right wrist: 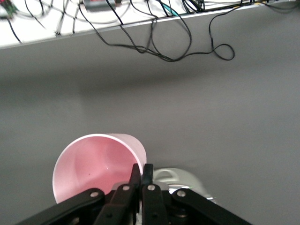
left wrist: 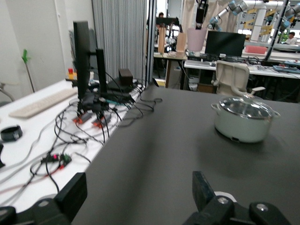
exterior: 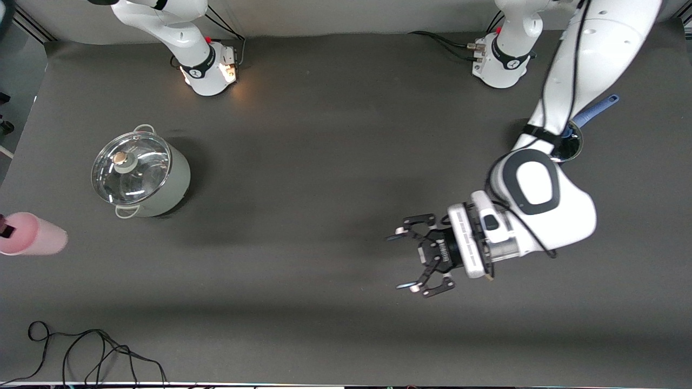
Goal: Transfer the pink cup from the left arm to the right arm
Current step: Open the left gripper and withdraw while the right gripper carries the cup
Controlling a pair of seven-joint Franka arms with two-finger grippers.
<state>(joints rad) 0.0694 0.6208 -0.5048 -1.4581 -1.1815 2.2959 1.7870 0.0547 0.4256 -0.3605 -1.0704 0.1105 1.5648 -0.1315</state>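
Observation:
The pink cup [exterior: 33,234] hangs upright at the edge of the front view, at the right arm's end of the table. My right gripper [right wrist: 142,168] is shut on its rim, one finger inside and one outside the wall of the cup [right wrist: 96,166]. Only a dark tip of that gripper [exterior: 5,230] shows in the front view. My left gripper [exterior: 413,259] is open and empty, high over the bare mat toward the left arm's end. In the left wrist view its fingers [left wrist: 77,192] stand wide apart, and the cup [left wrist: 196,39] shows far off, held up in the air.
A pale green pot with a glass lid [exterior: 139,172] stands toward the right arm's end, beside the held cup; it also shows in the left wrist view [left wrist: 243,119]. A dark pan with a blue handle [exterior: 594,111] sits partly hidden by the left arm. A black cable [exterior: 81,348] lies at the table's near edge.

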